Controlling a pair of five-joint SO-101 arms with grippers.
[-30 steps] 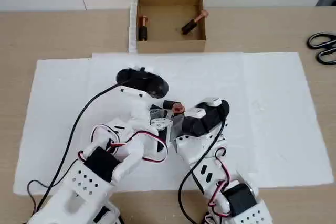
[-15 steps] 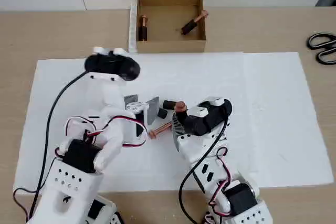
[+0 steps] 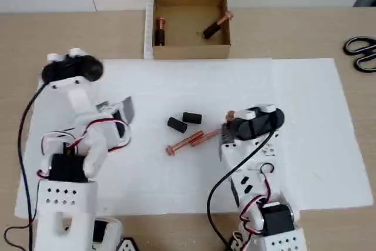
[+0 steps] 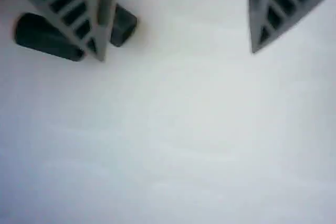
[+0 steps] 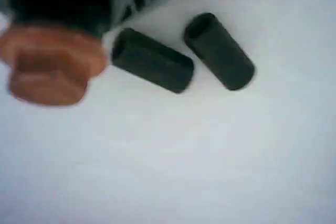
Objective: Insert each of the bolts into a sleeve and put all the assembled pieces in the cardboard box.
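Two sleeves [image 3: 177, 124], two loose bolts [image 3: 183, 144] on white sheet [image 3: 305, 116], betw. arms. Released left hand [image 3: 119, 110] nr sheet's edge; right hand [image 3: 228, 127] clenched on third bolt [image 5: 47, 66]. In cardboard box [image 3: 191, 51], two assembled pcs [image 3: 159, 30].

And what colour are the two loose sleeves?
Black; the sleeves show best in the right wrist view.
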